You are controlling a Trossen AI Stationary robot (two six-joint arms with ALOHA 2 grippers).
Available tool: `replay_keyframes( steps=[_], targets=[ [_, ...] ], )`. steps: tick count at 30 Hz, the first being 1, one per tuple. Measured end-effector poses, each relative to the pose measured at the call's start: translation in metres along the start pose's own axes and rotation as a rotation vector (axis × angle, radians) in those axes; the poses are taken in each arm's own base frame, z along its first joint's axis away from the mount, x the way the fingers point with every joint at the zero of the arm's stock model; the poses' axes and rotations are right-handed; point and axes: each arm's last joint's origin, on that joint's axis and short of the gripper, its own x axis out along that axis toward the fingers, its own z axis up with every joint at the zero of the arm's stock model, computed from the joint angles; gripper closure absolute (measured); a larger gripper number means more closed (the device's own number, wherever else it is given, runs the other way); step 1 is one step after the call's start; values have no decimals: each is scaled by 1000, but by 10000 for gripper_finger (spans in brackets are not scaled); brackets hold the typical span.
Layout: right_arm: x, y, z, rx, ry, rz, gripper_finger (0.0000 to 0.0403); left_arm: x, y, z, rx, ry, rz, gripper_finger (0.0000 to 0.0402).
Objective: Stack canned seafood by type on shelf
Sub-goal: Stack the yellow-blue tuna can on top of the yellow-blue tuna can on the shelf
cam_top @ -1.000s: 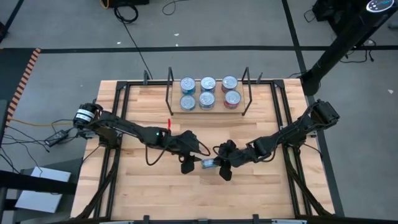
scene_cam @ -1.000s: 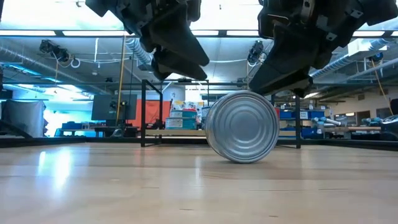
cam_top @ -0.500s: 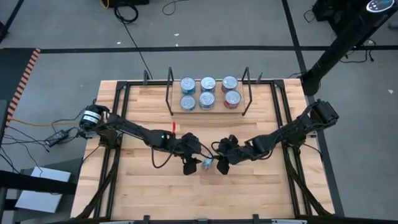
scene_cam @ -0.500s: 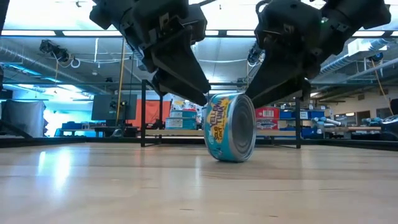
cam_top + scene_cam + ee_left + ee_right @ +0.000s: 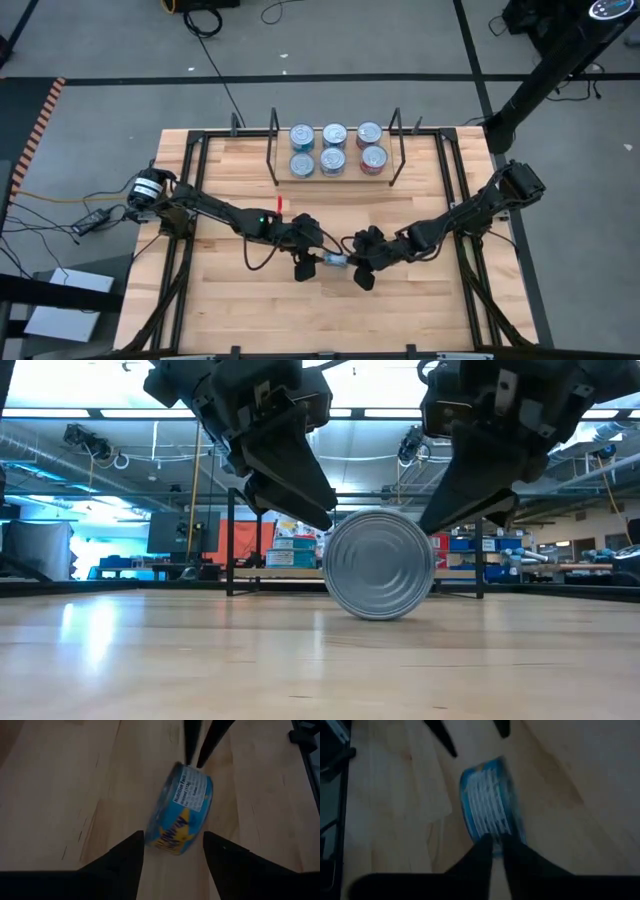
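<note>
Currently blue tin (image 5: 378,565) on edge (free to roll) mid-table. Left gripper (image 5: 172,852) spread around it, unclamped; right gripper (image 5: 495,845) fingers nearly closed, touching tin. Nudge could roll it away.

Light wooden tabletop (image 5: 250,300), black frame rails (image 5: 190,170) along its edges; grey floor (image 5: 100,40), black cables (image 5: 210,60) trailing.

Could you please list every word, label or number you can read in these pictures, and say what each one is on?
"Nutrition Facts": white panel on the blue can lying on its edge between the left gripper and right gripper.
Yellow lettering on the same can's label: too blurred to read.
Finer print on the panel: too small to read.
Labels on the six cans on the shelf: too small to read.
Signs in the room behind: not legible.
</note>
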Motion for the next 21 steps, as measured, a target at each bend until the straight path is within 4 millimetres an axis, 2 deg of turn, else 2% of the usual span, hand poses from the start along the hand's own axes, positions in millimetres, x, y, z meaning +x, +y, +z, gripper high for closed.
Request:
replay_keyframes(
  steps=[2, 4, 11, 17, 21],
  targets=[
    [0, -1, -1, -11, 14, 2, 381, 0, 0, 0, 1, 0, 0, 192],
    [0, -2, 0, -39, 22, 6, 394, 0, 0, 0, 2, -1, 1, 193],
    [2, -6, 4, -11, 32, 11, 363, 0, 0, 0, 2, -6, 16, 193],
    [3, -5, 6, -25, 43, 49, 370, 7, 2, -3, 2, -4, 31, 193],
    [16, -9, -1, -9, 75, 11, 377, 12, 1, -3, -1, -12, 13, 193]
  ],
)
